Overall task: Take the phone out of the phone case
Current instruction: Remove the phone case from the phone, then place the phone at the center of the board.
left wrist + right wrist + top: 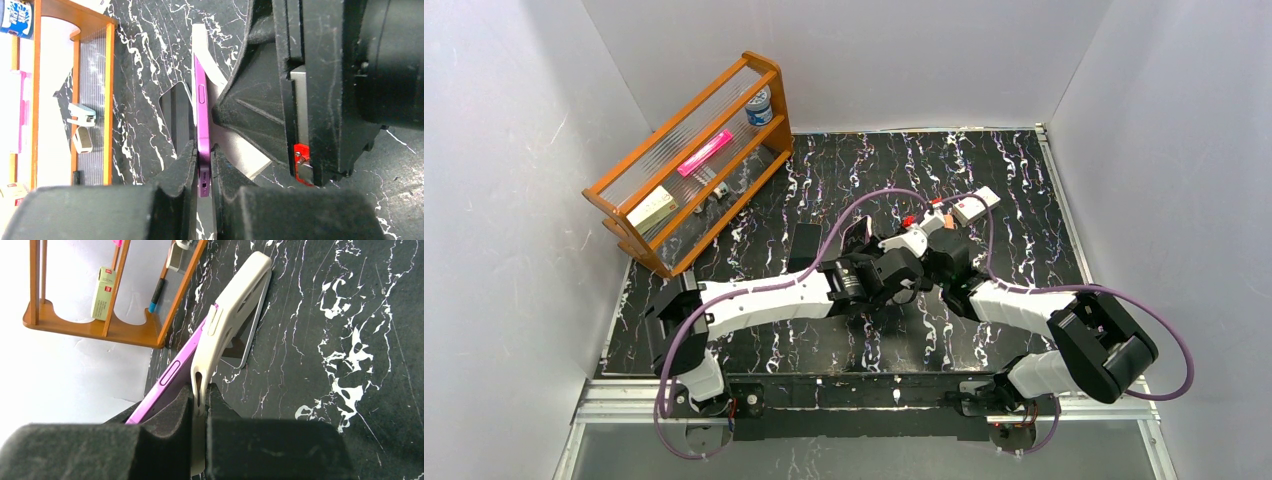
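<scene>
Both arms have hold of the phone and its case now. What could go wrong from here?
1. The left fingers pinch only the thin edge of the phone near one end. It may slip as it is pulled and drop onto the table.
2. The right fingers clamp the case at one end while the phone's far part looks partly seated in it. The case may flex or bind rather than let go.

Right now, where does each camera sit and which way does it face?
Top external: above, behind the bases, looking down at the table; left arm, right arm show.
Left wrist: on that wrist, looking along the left gripper, shut on the phone.
Right wrist: likewise, along the right gripper, shut on the case.
Shared: wrist views both show phone, rack.
</scene>
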